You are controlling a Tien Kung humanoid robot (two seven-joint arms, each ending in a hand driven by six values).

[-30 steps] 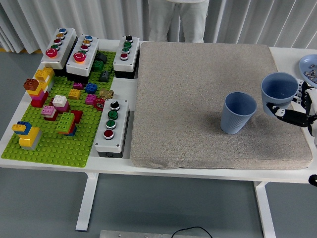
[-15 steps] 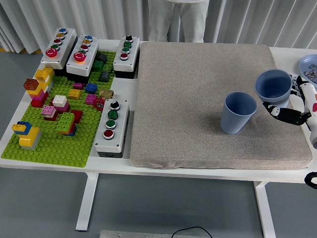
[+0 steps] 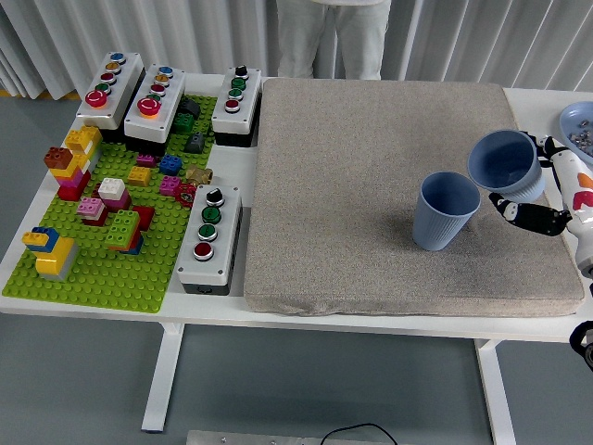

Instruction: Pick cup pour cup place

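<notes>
A blue ribbed cup [image 3: 446,212] stands upright on the grey mat [image 3: 371,185], right of its middle. My right hand [image 3: 542,190] is shut on a second blue cup [image 3: 503,165], holding it in the air just right of and above the standing cup. The held cup is tilted with its mouth leaning left toward the standing cup. I can see nothing inside either cup. My left arm is out of view.
A blue plate [image 3: 579,125] with small pieces sits at the far right edge. Left of the mat are a green baseplate [image 3: 93,269] with toy bricks and several button boxes [image 3: 211,236]. A person [image 3: 334,37] stands at the far side.
My right hand has carried the held cup left and a little up toward the standing cup, and has tipped it further to the left.
</notes>
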